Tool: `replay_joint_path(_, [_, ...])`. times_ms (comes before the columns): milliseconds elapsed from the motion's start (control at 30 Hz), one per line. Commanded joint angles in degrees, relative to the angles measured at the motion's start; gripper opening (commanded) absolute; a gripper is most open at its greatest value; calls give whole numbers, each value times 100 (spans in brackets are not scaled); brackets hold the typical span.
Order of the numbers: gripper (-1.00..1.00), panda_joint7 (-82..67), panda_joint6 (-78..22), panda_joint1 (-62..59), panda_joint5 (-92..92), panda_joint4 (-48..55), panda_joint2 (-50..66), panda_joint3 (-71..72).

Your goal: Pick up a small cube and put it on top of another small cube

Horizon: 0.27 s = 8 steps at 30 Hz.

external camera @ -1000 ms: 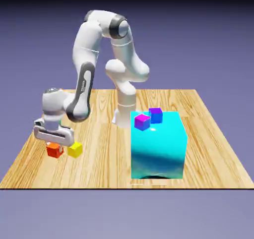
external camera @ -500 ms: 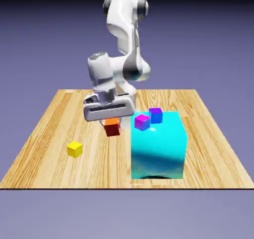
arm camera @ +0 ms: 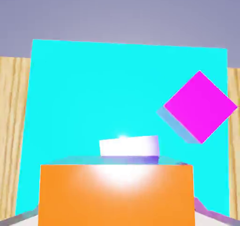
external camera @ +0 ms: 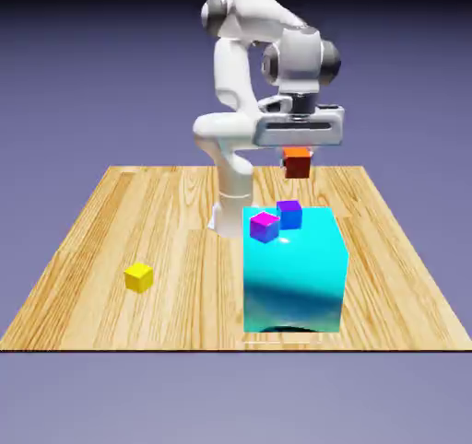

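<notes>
My gripper [external camera: 297,160] is shut on the small red-orange cube [external camera: 297,163] and holds it in the air, above the big cyan block [external camera: 295,281]. On that block's top stand a small blue cube [external camera: 290,214] and a small magenta cube [external camera: 265,226]. In the hand view the red-orange cube [arm camera: 116,194] fills the bottom and hides my fingertips. Just beyond it the blue cube [arm camera: 129,146] shows as a pale glare-lit top. The magenta cube [arm camera: 200,106] lies to the right on the cyan block's top [arm camera: 84,98].
A small yellow cube [external camera: 139,276] rests on the wooden table [external camera: 120,221] at the exterior view's left. The cyan block stands tall near the table's front edge. The arm's base [external camera: 230,212] is behind the block.
The gripper lifted the red-orange cube from beside the yellow cube and carried it up and toward the exterior view's right, over the cyan block. The yellow cube stayed put.
</notes>
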Motion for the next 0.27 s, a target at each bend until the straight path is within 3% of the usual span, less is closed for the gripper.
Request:
replay_joint_path(0, [-100,17,248,-3,-12,-137,113,30])
replay_joint_path(100, [-100,35,968,-10,12,-531,440,116])
replay_joint_path(133, [100,35,968,-10,12,-532,440,116])
replay_joint_path(233, [100,22,471,-5,-5,-259,214,56])
